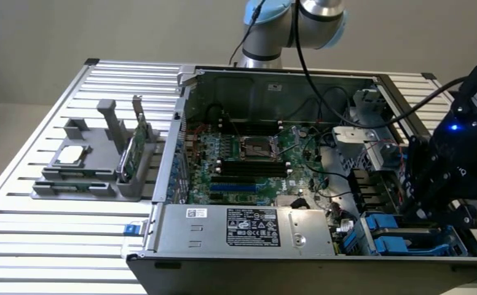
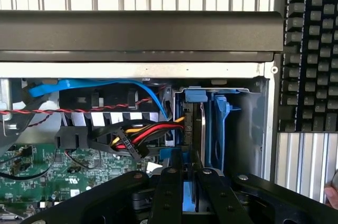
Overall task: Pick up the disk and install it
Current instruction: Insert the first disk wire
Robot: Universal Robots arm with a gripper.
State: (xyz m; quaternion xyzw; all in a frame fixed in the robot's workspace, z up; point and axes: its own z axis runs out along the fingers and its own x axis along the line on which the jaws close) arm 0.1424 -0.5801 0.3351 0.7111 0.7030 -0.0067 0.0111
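Claw (image 2: 185,179) clamped on disk (image 2: 201,129) (blue rails), standing edgewise in case (image 1: 304,261) bay.

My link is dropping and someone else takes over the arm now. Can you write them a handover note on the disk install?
Gripper: shut on the disk, which stands on edge.
Disk: partly down in the blue drive bay, in the open case's corner on the exterior view's right.
Done: disk picked up and brought into the bay.
Left: I cannot tell if it is fully seated, and it is not yet released.
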